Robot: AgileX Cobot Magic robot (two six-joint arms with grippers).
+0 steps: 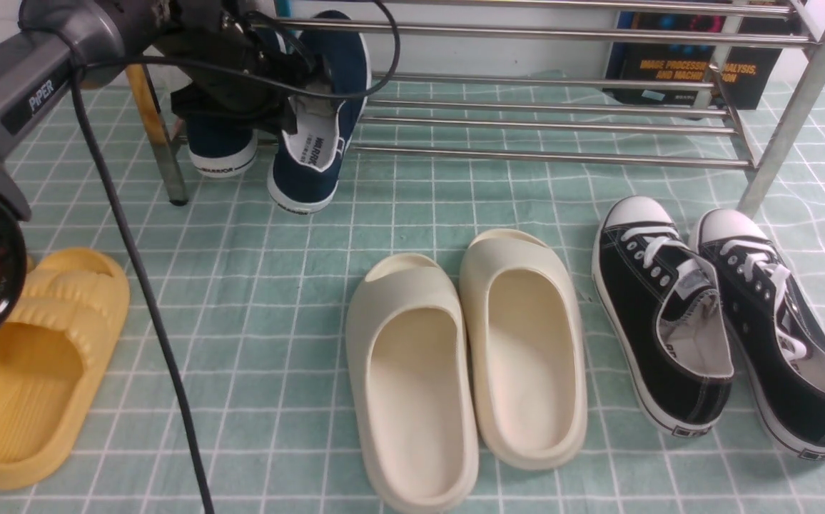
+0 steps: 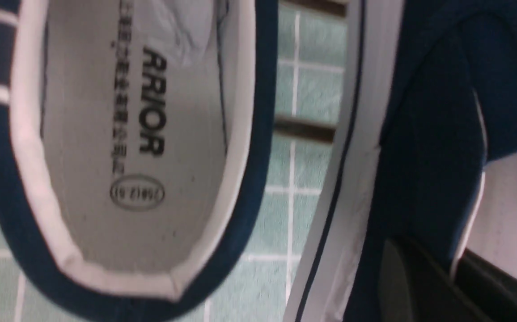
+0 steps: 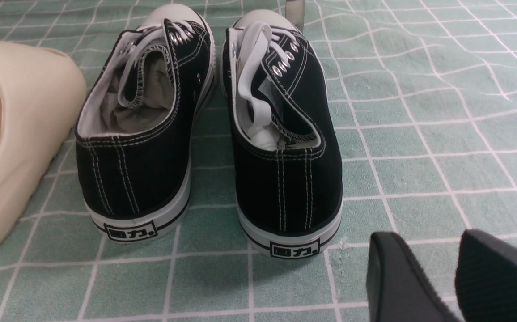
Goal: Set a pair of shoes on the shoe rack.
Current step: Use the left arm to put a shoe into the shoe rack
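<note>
The left gripper (image 1: pixel 297 100) reaches over the left end of the chrome shoe rack (image 1: pixel 548 157). It is shut on the side wall of a navy slip-on shoe (image 1: pixel 320 135), which tilts toe-up with its heel hanging past the front bar. In the left wrist view one finger (image 2: pixel 401 277) presses the outside of that shoe (image 2: pixel 428 134) and the other sits inside it. The second navy shoe (image 1: pixel 220 150) rests on the rack under the arm, its grey insole (image 2: pixel 137 134) showing. The right gripper (image 3: pixel 433 243) hovers open over the cloth, holding nothing.
Cream slides (image 1: pixel 469 357) lie in the middle of the green checked cloth. Black lace-up sneakers (image 1: pixel 705 321) sit at the right by a rack leg, and yellow slides (image 1: pixel 34 371) at the left. A dark book (image 1: pixel 691 64) stands behind the rack. The left arm's cable (image 1: pixel 141 285) hangs down.
</note>
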